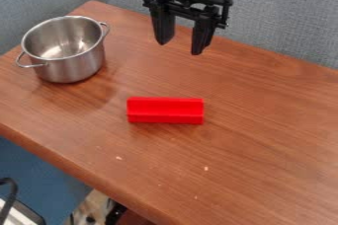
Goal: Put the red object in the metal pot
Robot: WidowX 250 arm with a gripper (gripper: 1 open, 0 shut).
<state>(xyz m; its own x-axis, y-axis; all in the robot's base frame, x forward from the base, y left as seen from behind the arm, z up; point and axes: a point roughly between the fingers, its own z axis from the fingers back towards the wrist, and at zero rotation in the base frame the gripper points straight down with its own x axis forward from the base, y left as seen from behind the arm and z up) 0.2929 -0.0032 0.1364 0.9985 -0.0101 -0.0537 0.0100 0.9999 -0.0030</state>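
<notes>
A bright red rectangular block, the red object [166, 110], lies flat on the wooden table near its middle, long side running left to right. The metal pot [63, 48] stands upright at the table's left, shiny, with nothing visible inside and small side handles. My gripper [183, 42] hangs above the table's far side, pointing down, behind and slightly right of the red block and well clear of it. Its two black fingers are spread apart with nothing between them. The pot is far to the gripper's left.
The brown wooden table [251, 150] ends in an edge running diagonally along the lower left. A grey-blue wall rises behind it. Dark cables and floor clutter show below the table's front corner.
</notes>
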